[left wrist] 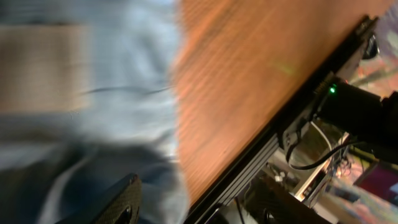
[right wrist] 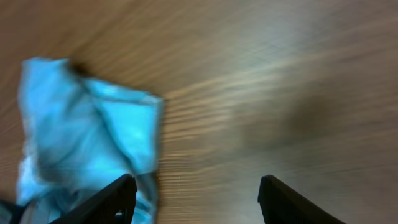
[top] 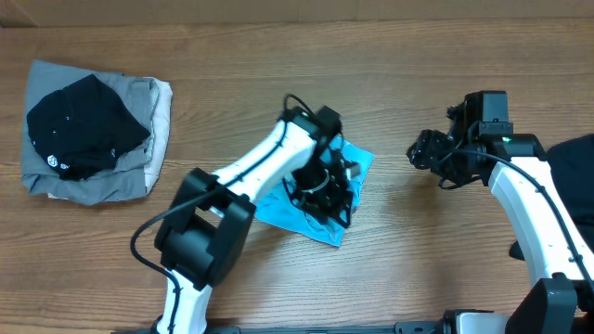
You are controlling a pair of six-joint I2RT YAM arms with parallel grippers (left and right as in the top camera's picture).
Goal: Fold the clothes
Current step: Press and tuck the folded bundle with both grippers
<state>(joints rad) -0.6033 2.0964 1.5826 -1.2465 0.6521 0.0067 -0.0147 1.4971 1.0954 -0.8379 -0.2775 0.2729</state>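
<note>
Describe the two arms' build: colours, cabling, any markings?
They match. The left arm and right arm have white link shells with black joint housings. The left gripper and right gripper are black, with flat black jaws. A thin black cable loops off the left arm's wrist. A green light glows near the right arm's wrist. No readable markings.

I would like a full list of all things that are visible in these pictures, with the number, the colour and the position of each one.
table: one, brown wood, under everything
light-blue garment: one, light blue, table centre
grey garments: stacked, number unclear, grey, far left
black garment: one, black, on top of the grey garments
dark garment: one, dark, cut off at the right edge
left gripper: one, black, over the light-blue garment, jaws unclear
right gripper: one, black, open and empty, over bare wood to the right
</note>
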